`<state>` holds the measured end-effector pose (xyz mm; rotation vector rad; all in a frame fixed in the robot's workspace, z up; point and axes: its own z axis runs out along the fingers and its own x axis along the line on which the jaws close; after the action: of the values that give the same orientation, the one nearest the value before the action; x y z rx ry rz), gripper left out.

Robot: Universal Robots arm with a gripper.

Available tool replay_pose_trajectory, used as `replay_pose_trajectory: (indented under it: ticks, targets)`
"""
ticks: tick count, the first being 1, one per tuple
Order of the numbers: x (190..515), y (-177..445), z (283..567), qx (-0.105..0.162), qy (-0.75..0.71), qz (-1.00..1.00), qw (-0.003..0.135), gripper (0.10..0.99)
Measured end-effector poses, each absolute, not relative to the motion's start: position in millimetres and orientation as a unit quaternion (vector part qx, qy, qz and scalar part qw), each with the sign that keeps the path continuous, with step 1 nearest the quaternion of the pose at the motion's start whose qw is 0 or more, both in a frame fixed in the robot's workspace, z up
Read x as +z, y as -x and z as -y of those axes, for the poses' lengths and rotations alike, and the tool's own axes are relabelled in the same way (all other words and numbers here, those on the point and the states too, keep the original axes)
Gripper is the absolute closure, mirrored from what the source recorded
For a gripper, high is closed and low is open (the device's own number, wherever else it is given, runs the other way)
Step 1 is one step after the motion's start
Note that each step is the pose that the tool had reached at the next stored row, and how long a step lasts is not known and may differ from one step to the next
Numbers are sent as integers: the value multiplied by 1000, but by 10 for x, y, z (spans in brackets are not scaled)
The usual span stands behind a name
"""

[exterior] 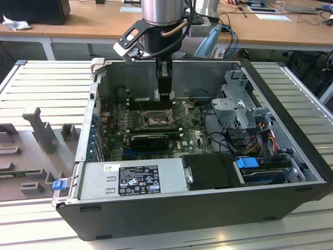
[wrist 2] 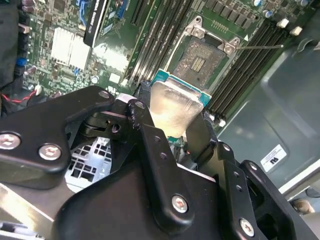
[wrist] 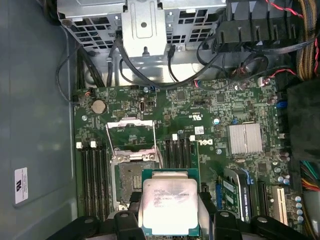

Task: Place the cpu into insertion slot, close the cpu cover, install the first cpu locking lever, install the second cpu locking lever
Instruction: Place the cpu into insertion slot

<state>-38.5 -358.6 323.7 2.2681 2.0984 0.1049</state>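
Note:
My gripper (exterior: pixel 165 96) hangs inside the open computer case, shut on the cpu (wrist: pixel 169 202), a flat square chip with a silver-grey top and a green edge. Both wrist views show black fingers (wrist 2: pixel 145 117) clamping two opposite sides of the cpu (wrist 2: pixel 175 106). The insertion slot (wrist: pixel 132 181) lies open and bare on the green board, just beside and below the chip. It is the dark square (wrist 2: pixel 201 60) past the chip's far edge, and it sits below my fingers in the exterior view (exterior: pixel 156 121). The cpu cover (wrist: pixel 129 120) is swung open, away from the slot.
Long black memory slots (wrist: pixel 95 180) flank the socket on both sides. A finned silver heat sink (wrist: pixel 245 138) sits further along the board. A metal drive cage (exterior: pixel 239 104) with cables fills the exterior view's right, and the power supply (exterior: pixel 132 179) lies along the near side.

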Motion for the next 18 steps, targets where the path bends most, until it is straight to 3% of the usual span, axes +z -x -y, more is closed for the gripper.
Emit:
replay_pose_trajectory:
  ticks: [18]
  targets:
    - [3008,384,3586,34,-698,-715,22,561]
